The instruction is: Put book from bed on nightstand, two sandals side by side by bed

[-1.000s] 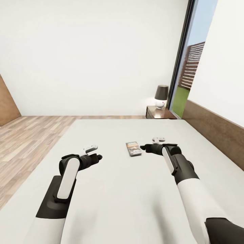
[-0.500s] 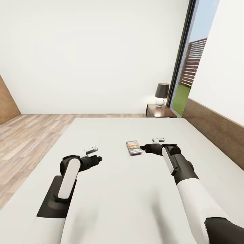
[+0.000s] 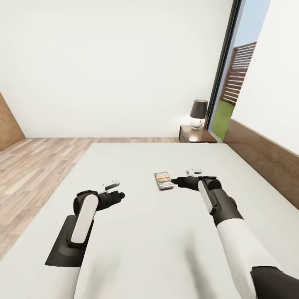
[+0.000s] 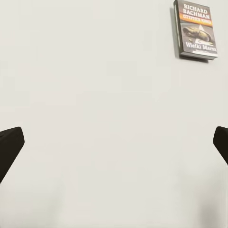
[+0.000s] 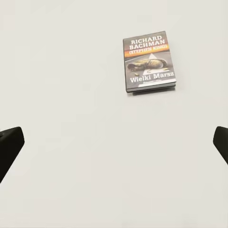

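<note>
The book (image 3: 163, 180), a small dark paperback with white lettering, lies flat on the bed's pale mattress (image 3: 137, 245). My right gripper (image 3: 176, 181) hovers just right of it, open, with the book (image 5: 148, 63) lying ahead of the spread fingers. My left gripper (image 3: 119, 194) hangs open over bare mattress further left and nearer me, and the book (image 4: 196, 28) lies off to one side ahead of it. The nightstand (image 3: 195, 135) stands beyond the bed's far right corner. The sandals are out of view.
A dark-shaded lamp (image 3: 198, 113) stands on the nightstand. The wooden headboard (image 3: 265, 160) runs along the bed's right side. A tall dark-framed window (image 3: 232, 79) is behind the nightstand. Wood-plank floor (image 3: 33, 166) lies left of the bed.
The head view has shifted a little, so the window and lamp sit slightly differently. The arms and the book keep about the same places.
</note>
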Robot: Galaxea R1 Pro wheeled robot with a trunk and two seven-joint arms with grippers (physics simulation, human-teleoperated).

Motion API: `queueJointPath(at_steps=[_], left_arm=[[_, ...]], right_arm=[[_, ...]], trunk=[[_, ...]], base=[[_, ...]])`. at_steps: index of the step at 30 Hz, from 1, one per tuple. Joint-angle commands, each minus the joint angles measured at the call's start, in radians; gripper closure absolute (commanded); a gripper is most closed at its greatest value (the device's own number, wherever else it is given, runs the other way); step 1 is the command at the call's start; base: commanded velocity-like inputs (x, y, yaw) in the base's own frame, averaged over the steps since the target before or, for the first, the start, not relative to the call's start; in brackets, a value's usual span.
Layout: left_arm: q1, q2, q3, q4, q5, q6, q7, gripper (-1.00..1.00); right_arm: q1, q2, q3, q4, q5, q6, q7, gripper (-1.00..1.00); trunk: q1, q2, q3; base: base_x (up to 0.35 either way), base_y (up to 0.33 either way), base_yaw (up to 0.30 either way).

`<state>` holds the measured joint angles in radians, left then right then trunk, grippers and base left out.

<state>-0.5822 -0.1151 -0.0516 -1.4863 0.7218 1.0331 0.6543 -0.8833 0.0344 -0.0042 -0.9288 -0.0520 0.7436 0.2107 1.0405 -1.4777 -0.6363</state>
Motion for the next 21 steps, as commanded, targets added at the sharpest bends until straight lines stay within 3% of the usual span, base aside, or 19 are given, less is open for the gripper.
queueJointPath(at_steps=[1,4,7,8,9,11,16,21], left_arm=[[-0.001,0.000,0.000,-0.001,0.010,0.002,0.010,-1.00],[-0.002,0.000,0.000,-0.001,0.009,0.003,0.011,-1.00],[-0.005,0.001,0.000,-0.009,0.008,0.005,0.011,-1.00],[-0.005,0.001,0.000,-0.009,0.008,0.005,0.011,-1.00],[-0.006,0.001,0.001,-0.012,0.007,0.005,0.011,-1.00],[-0.007,0.001,0.000,-0.014,0.007,0.006,0.011,-1.00],[-0.013,-0.001,-0.001,-0.018,0.009,0.007,0.011,-1.00],[-0.018,-0.001,-0.001,-0.016,0.004,0.007,0.011,-1.00]], right_arm=[[-0.003,0.001,0.000,0.004,-0.004,0.005,-0.002,-1.00],[-0.018,0.004,-0.001,0.050,-0.004,0.005,-0.006,-1.00],[-0.091,0.023,-0.004,0.146,-0.006,-0.002,-0.008,-1.00],[-0.091,0.023,-0.004,0.146,-0.006,-0.002,-0.008,-1.00],[-0.133,0.034,-0.005,0.209,-0.006,-0.010,-0.009,-1.00],[-0.151,0.039,-0.005,0.244,-0.006,-0.018,-0.009,-1.00],[-0.215,0.051,-0.007,0.402,-0.008,-0.108,-0.010,-1.00],[-0.240,0.059,-0.006,0.485,-0.006,-0.191,-0.015,-1.00]], trunk=[[-0.004,0.007,0.001],[-0.008,0.014,-0.001],[-0.008,0.014,-0.005],[-0.008,0.014,-0.007],[-0.008,0.014,-0.009],[-0.008,0.014,-0.012],[-0.008,0.014,-0.019],[-0.008,0.014,-0.027]], base=[[0.000,0.000,0.000],[0.000,0.000,0.000],[0.000,0.000,0.000],[0.000,0.000,0.000],[0.000,0.000,0.000],[0.000,0.000,0.000],[0.000,0.000,0.000],[0.000,0.000,-0.009]])
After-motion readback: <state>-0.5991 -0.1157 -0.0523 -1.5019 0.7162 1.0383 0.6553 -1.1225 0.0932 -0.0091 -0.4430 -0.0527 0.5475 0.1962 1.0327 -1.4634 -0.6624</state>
